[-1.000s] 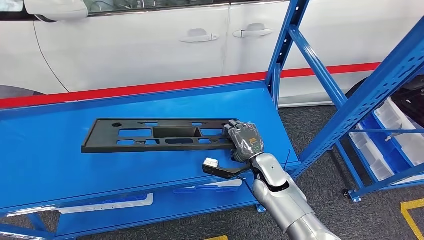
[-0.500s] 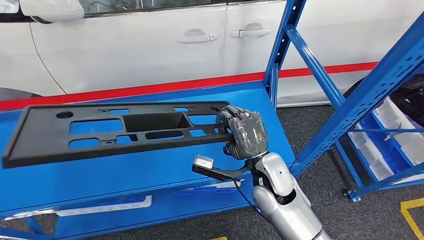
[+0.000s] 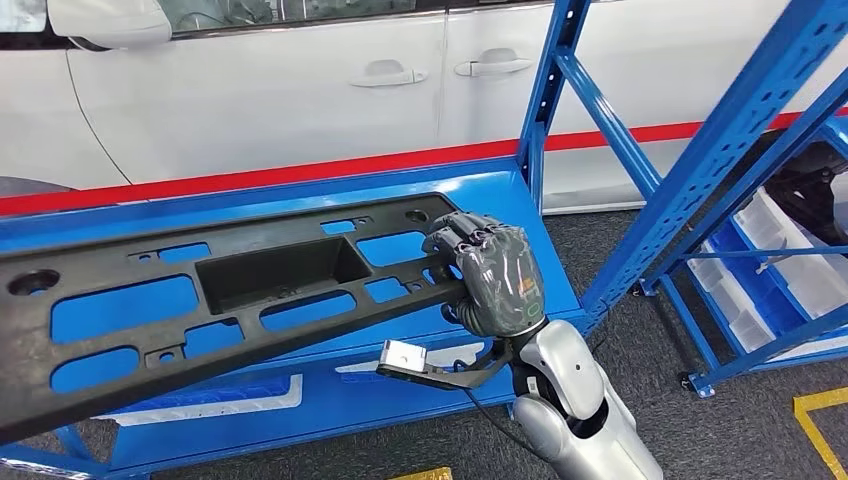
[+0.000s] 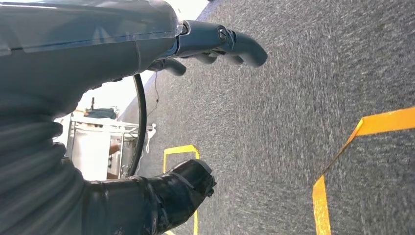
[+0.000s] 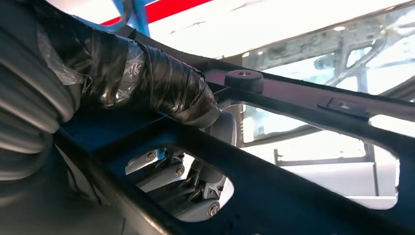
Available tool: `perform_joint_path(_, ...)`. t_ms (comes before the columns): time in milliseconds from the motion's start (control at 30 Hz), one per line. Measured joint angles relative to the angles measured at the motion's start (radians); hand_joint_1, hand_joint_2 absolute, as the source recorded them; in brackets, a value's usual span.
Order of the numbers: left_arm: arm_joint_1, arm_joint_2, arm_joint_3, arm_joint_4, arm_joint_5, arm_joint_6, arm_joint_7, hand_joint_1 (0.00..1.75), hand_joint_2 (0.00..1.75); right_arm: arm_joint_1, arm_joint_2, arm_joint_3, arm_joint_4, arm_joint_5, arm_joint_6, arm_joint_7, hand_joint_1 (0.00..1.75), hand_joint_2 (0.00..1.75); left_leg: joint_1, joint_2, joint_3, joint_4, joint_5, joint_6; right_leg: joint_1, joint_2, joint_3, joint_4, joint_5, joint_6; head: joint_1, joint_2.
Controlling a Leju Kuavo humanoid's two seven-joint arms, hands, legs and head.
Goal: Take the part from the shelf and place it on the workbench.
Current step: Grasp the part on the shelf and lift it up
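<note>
A long black plastic part [image 3: 200, 300] with several cutouts hangs above the blue shelf [image 3: 500, 195], its far end reaching past the picture's left edge. My right hand [image 3: 495, 275] grips the part's right end, fingers curled over its top edge. In the right wrist view the tape-wrapped thumb [image 5: 147, 83] presses on the part [image 5: 303, 196] and the fingers show through a cutout. My left hand [image 4: 88, 44] hangs over grey carpet, fingers and thumb apart, holding nothing.
A white car [image 3: 250, 90] with a red sill stripe stands right behind the shelf. Blue rack uprights and braces [image 3: 700, 170] rise to the right, with white bins [image 3: 780, 260] low behind them. Yellow floor tape [image 3: 820, 420] marks the carpet at the right.
The part lay flat on the shelf a second ago. My right hand has lifted it off and brought it up toward the camera, the free end swinging out to the left.
</note>
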Motion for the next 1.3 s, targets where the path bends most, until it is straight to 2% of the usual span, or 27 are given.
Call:
perform_joint_path(67,0.001,-0.001,0.000,0.000,-0.001,0.000,0.001,0.00,1.75,0.000,-0.001,0.006,-0.002,-0.001,0.001,0.001,1.75,1.75,0.002,-0.001,-0.011,0.013,-0.024,-0.009,-0.001,-0.003,-0.010,-0.016,0.023,-0.019,-0.001,0.000)
perform_joint_path(100,0.001,-0.002,0.000,0.000,-0.002,0.000,0.002,0.00,1.75,0.001,-0.001,0.008,-0.003,-0.001,0.001,0.001,1.75,1.75,0.002,-0.001,-0.023,0.044,-0.061,-0.011,-0.003,-0.004,-0.018,-0.023,0.036,-0.029,-0.001,0.000)
perform_joint_path(167,0.000,-0.002,0.000,0.000,-0.002,0.000,0.003,0.00,1.75,0.002,-0.001,0.012,-0.003,-0.001,0.001,0.001,1.75,1.75,0.002,-0.002,-0.054,0.156,-0.160,-0.012,0.001,-0.006,-0.042,-0.024,0.057,-0.041,-0.002,0.000)
perform_joint_path(200,0.000,-0.002,0.000,0.000,-0.003,0.000,0.003,0.00,1.75,0.003,-0.002,0.014,-0.003,-0.001,0.001,0.001,1.75,1.75,0.001,-0.002,-0.066,0.216,-0.193,-0.014,0.004,-0.007,-0.056,-0.023,0.066,-0.042,-0.001,0.000)
perform_joint_path(233,0.000,-0.002,0.000,0.000,-0.004,0.000,0.004,0.00,1.75,0.004,-0.002,0.016,-0.003,-0.003,0.002,0.001,1.75,1.75,0.000,-0.002,-0.066,0.255,-0.202,-0.016,0.006,-0.007,-0.071,-0.020,0.074,-0.042,-0.001,0.000)
perform_joint_path(300,0.000,-0.001,0.000,0.000,-0.007,0.000,0.005,0.00,1.75,0.005,-0.002,0.022,-0.003,-0.009,0.005,0.001,1.75,1.75,-0.001,-0.002,-0.019,0.235,-0.168,-0.017,0.008,-0.008,-0.100,-0.011,0.089,-0.038,-0.001,0.000)
perform_joint_path(367,-0.002,-0.001,0.000,0.000,-0.009,0.000,0.006,0.00,1.75,0.004,-0.003,0.026,-0.004,-0.018,0.011,-0.001,1.75,1.75,-0.002,-0.002,0.079,0.109,-0.135,-0.014,0.009,-0.007,-0.126,0.004,0.100,-0.030,-0.002,0.000)
perform_joint_path(400,-0.003,-0.001,0.000,0.000,-0.009,-0.001,0.007,0.00,1.75,0.004,-0.003,0.027,-0.005,-0.021,0.013,-0.002,1.75,1.75,-0.004,-0.004,0.116,0.053,-0.133,-0.010,0.010,-0.008,-0.135,0.011,0.105,-0.024,-0.001,0.000)
perform_joint_path(467,-0.004,-0.001,0.000,0.000,-0.009,-0.002,0.007,0.00,1.75,0.001,-0.005,0.028,-0.008,-0.028,0.016,-0.005,1.75,1.75,-0.009,-0.007,0.145,-0.003,-0.142,0.000,0.013,-0.008,-0.144,0.019,0.116,-0.012,0.000,0.000)
perform_joint_path(533,-0.003,-0.001,0.000,0.000,-0.010,-0.002,0.007,0.00,1.75,0.000,-0.008,0.028,-0.010,-0.035,0.017,-0.006,1.75,1.75,-0.008,-0.005,0.134,-0.006,-0.130,0.015,0.011,-0.007,-0.147,0.021,0.123,0.000,0.000,0.000)
perform_joint_path(567,-0.004,-0.002,0.000,0.000,-0.010,-0.003,0.007,0.00,1.75,0.000,-0.010,0.028,-0.011,-0.038,0.017,-0.007,1.75,1.75,-0.007,-0.003,0.129,-0.008,-0.121,0.025,0.009,-0.006,-0.153,0.032,0.107,0.006,0.000,0.000)
perform_joint_path(600,-0.004,-0.002,0.000,0.000,-0.010,-0.003,0.007,0.00,1.75,0.000,-0.012,0.028,-0.012,-0.040,0.017,-0.007,1.75,1.75,-0.005,0.000,0.121,-0.010,-0.111,0.034,0.007,-0.005,-0.164,0.060,0.074,0.012,0.000,0.000)
perform_joint_path(667,-0.005,-0.002,0.001,0.000,-0.010,-0.003,0.007,0.00,1.75,0.000,-0.017,0.028,-0.014,-0.043,0.017,-0.007,1.75,1.75,-0.007,0.004,0.098,-0.009,-0.090,0.046,0.001,-0.006,-0.198,0.171,-0.024,0.023,0.001,0.000)
perform_joint_path(700,-0.005,-0.002,0.001,0.000,-0.010,-0.003,0.007,0.00,1.75,0.001,-0.018,0.028,-0.014,-0.043,0.017,-0.007,1.75,1.75,-0.008,0.005,0.084,-0.008,-0.080,0.048,-0.002,-0.006,-0.212,0.235,-0.060,0.027,0.001,0.000)
perform_joint_path(733,-0.005,-0.002,0.001,0.000,-0.010,-0.003,0.007,0.00,1.75,0.002,-0.020,0.028,-0.014,-0.043,0.017,-0.007,1.75,1.75,-0.009,0.005,0.071,-0.007,-0.071,0.048,-0.004,-0.006,-0.217,0.281,-0.075,0.029,0.001,0.000)
perform_joint_path(767,-0.005,-0.002,0.001,0.000,-0.010,-0.003,0.007,0.00,1.75,0.002,-0.022,0.028,-0.014,-0.043,0.017,-0.007,1.75,1.75,-0.010,0.006,0.059,-0.006,-0.063,0.047,-0.005,-0.006,-0.206,0.296,-0.069,0.029,0.001,0.000)
perform_joint_path(800,-0.005,-0.002,0.001,0.000,-0.010,-0.003,0.007,0.00,1.75,0.002,-0.023,0.028,-0.014,-0.044,0.017,-0.008,1.75,1.75,-0.011,0.006,0.048,-0.005,-0.054,0.047,-0.006,-0.006,-0.176,0.274,-0.046,0.027,0.001,0.000)
perform_joint_path(833,-0.005,-0.002,0.001,0.000,-0.010,-0.003,0.007,0.00,1.75,0.001,-0.024,0.028,-0.015,-0.045,0.017,-0.008,1.75,1.75,-0.013,0.006,0.039,-0.005,-0.047,0.046,-0.004,-0.005,-0.129,0.216,-0.020,0.021,0.001,0.000)
perform_joint_path(900,-0.005,-0.005,0.001,0.000,-0.011,-0.003,0.007,0.00,1.75,-0.003,-0.025,0.028,-0.017,-0.050,0.019,-0.010,1.75,1.75,-0.013,0.005,0.026,-0.005,-0.032,0.040,0.004,-0.006,-0.024,0.063,-0.001,0.001,0.000,0.000)
perform_joint_path(967,-0.005,-0.008,0.001,0.000,-0.012,-0.003,0.007,0.00,1.75,-0.007,-0.027,0.029,-0.020,-0.059,0.022,-0.013,1.75,1.75,-0.008,0.006,0.021,-0.010,-0.017,0.027,0.015,-0.005,0.024,-0.020,-0.005,-0.014,0.000,0.000)
perform_joint_path(1033,-0.004,-0.008,0.001,0.000,-0.013,-0.003,0.008,0.00,1.75,-0.008,-0.027,0.031,-0.023,-0.064,0.025,-0.015,1.75,1.75,-0.003,0.005,0.019,-0.019,-0.003,0.013,0.016,-0.006,0.024,-0.040,0.017,-0.024,0.001,0.000)
perform_joint_path(1067,-0.003,-0.008,0.001,0.000,-0.013,-0.003,0.008,0.00,1.75,-0.010,-0.028,0.033,-0.023,-0.065,0.026,-0.014,1.75,1.75,-0.004,0.004,0.014,-0.015,-0.012,0.009,0.014,-0.008,0.021,-0.052,0.032,-0.031,0.000,0.000)
perform_joint_path(1100,-0.003,-0.007,0.001,0.000,-0.014,-0.003,0.009,0.00,1.75,-0.011,-0.028,0.036,-0.024,-0.065,0.028,-0.012,1.75,1.75,-0.006,0.003,0.004,0.004,-0.038,0.006,0.010,-0.011,0.016,-0.064,0.047,-0.039,0.000,0.000)
perform_joint_path(1167,-0.003,-0.006,0.001,0.000,-0.015,-0.002,0.010,0.00,1.75,-0.014,-0.028,0.043,-0.025,-0.065,0.032,-0.008,1.75,1.75,-0.008,0.000,-0.026,0.095,-0.126,0.003,0.008,-0.016,-0.005,-0.070,0.070,-0.045,-0.001,0.000)
perform_joint_path(1200,-0.003,-0.005,0.001,-0.001,-0.016,-0.002,0.010,0.00,1.75,-0.014,-0.028,0.047,-0.025,-0.065,0.034,-0.007,1.75,1.75,-0.007,-0.001,-0.040,0.157,-0.165,0.000,0.008,-0.016,-0.020,-0.066,0.079,-0.046,-0.002,0.000)
perform_joint_path(1233,-0.003,-0.004,0.001,-0.001,-0.017,-0.002,0.010,0.00,1.75,-0.014,-0.028,0.050,-0.024,-0.065,0.034,-0.006,1.75,1.75,-0.006,-0.001,-0.048,0.207,-0.184,-0.004,0.008,-0.017,-0.037,-0.059,0.086,-0.042,-0.002,0.000)
perform_joint_path(1300,-0.003,-0.001,0.001,-0.001,-0.018,-0.002,0.010,0.00,1.75,-0.014,-0.028,0.055,-0.024,-0.065,0.034,-0.005,1.75,1.75,-0.002,0.000,-0.025,0.228,-0.159,-0.015,0.003,-0.018,-0.075,-0.041,0.100,-0.033,-0.001,0.000)
